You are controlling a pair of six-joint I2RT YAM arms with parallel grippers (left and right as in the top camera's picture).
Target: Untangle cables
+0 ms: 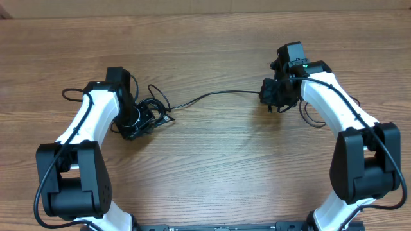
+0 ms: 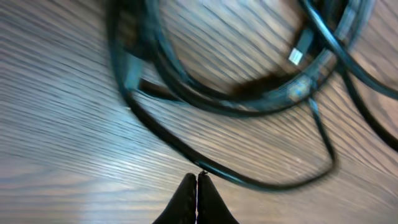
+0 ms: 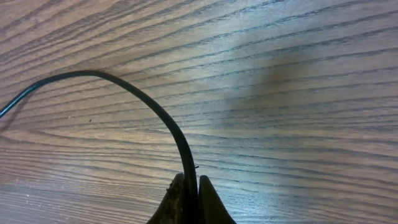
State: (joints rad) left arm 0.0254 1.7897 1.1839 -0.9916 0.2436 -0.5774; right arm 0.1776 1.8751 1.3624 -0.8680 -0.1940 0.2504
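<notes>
Thin, limp, light cables (image 1: 218, 95); right gripper (image 3: 191, 185) clamped on one strand, left gripper (image 2: 198, 182) closed at tangle, hold unclear. Best grasped beside silvery plug (image 2: 296, 56).

We see a wooden tabletop (image 1: 225, 173), light brown, its fine grain running from nine o'clock to three o'clock in the overhead view. A faint darker line (image 1: 192, 13) crosses it near twelve o'clock (perhaps a seam between boards). In the right wrist view, a soft grey shadow (image 3: 280, 81) lies toward one o'clock.
</notes>
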